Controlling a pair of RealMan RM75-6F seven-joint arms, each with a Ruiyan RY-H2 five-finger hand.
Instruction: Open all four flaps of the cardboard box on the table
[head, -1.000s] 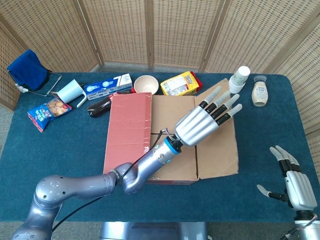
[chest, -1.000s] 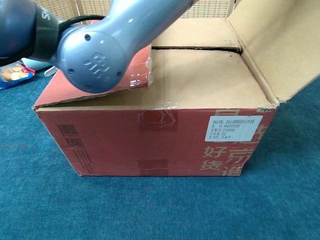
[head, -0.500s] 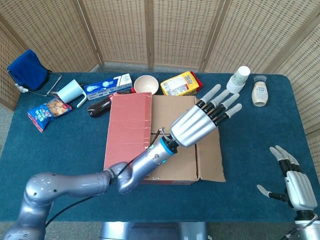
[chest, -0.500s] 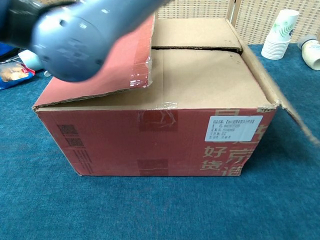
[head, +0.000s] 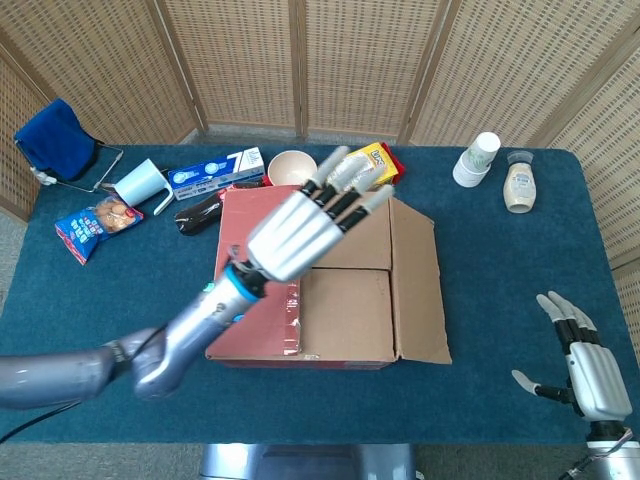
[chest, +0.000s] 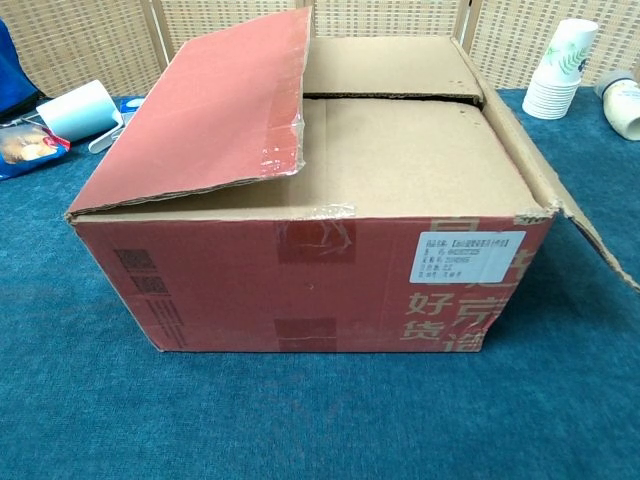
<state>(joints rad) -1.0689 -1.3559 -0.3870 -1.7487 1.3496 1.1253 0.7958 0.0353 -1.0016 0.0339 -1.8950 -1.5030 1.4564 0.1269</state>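
The cardboard box (head: 345, 300) stands mid-table. Its right flap (head: 415, 275) lies folded outward and slopes down past the right wall (chest: 575, 215). The red left flap (chest: 215, 100) sits tilted up, half raised over the box's left side. The two inner flaps (chest: 400, 150) lie flat and closed, meeting at a seam. My left hand (head: 300, 228) hovers above the left flap with fingers spread and holds nothing; the chest view does not show it. My right hand (head: 583, 362) hovers open above the table's near right corner, far from the box.
Behind the box are a bowl (head: 292, 167), a yellow packet (head: 365, 165), a blue carton (head: 215, 170) and a white mug (head: 140, 182). Stacked paper cups (head: 475, 158) and a bottle (head: 518, 185) stand at the back right. A snack bag (head: 95, 222) lies at the left.
My left hand swung from over the right flap to above the left side of the box. The right flap dropped outward. The arm left the chest view.
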